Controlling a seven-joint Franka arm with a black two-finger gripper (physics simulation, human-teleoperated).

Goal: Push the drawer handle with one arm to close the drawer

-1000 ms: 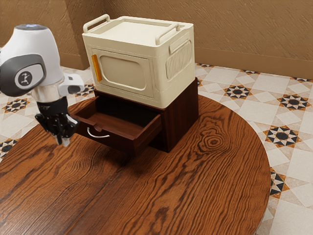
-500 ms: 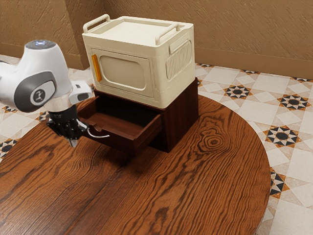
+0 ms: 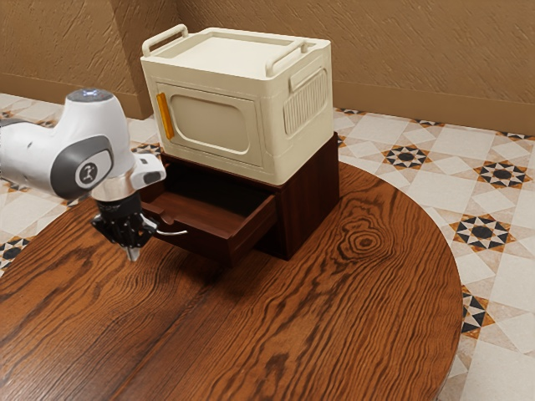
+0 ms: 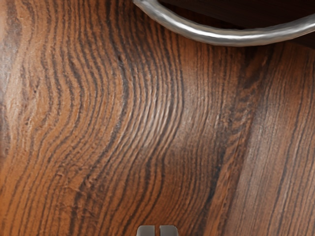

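Observation:
My gripper (image 3: pixel 132 254) points down in front of the drawer, toward the exterior view's left, its two fingertips together with nothing between them. In the wrist view the tips of the gripper (image 4: pixel 157 230) show side by side. The dark wooden drawer (image 3: pixel 205 241) stands pulled out of its cabinet (image 3: pixel 309 196). On its front is a curved silver handle (image 3: pixel 175 233), its left part hidden behind my gripper in the exterior view. A stretch of tabletop separates the fingertips from the handle (image 4: pixel 226 38) in the wrist view.
A cream storage box (image 3: pixel 209 121) with an orange latch and two top handles sits on the cabinet. The round wooden table (image 3: pixel 334 334) extends around the cabinet, with bare wood in front of the drawer. A brown wall (image 3: pixel 418 58) rises behind.
My hand has moved toward the exterior view's right and lower, coming closer to the handle. The drawer stands just as far out as before.

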